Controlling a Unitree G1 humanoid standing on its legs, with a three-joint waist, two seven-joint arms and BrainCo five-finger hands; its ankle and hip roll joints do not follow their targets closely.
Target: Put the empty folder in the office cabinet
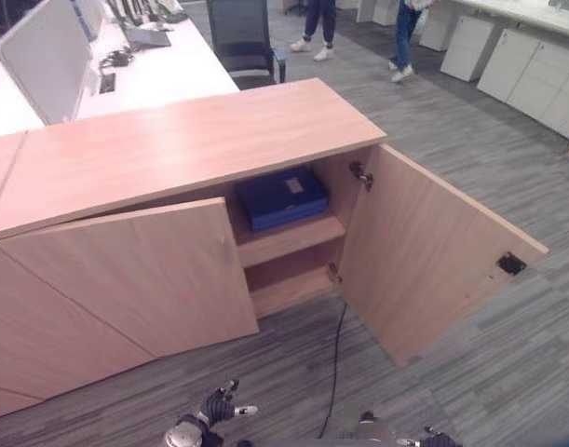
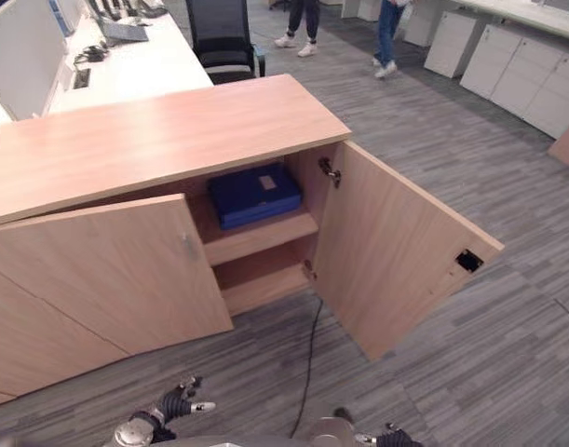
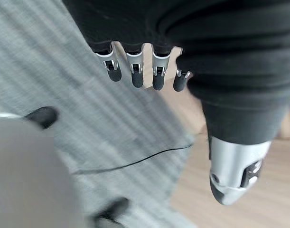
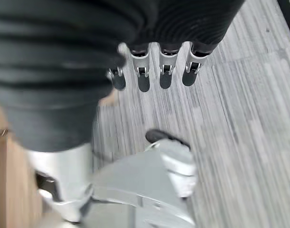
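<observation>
One blue folder (image 1: 282, 197) lies flat on the upper of two shelves inside the wooden cabinet (image 1: 172, 140), its long axis running left to right. Of the cabinet's two doors, the right door (image 1: 424, 247) stands wide open and the left door (image 1: 144, 279) is ajar. Both hands hang well above the floor holding nothing, the left hand (image 1: 217, 407) and the right hand (image 4: 154, 71) each with relaxed, spread fingers.

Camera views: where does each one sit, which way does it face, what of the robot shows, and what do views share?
Left eye view: on the head, looking down at the cabinet, open door and blue folder on the upper shelf; left hand low.
Right eye view: same head, slightly offset; same scene, right hand at the bottom edge.
Left wrist view: along the left hand's relaxed fingers toward the carpet.
Right wrist view: along the right hand's relaxed fingers toward the carpet.
Both eye views share the folder.
</observation>
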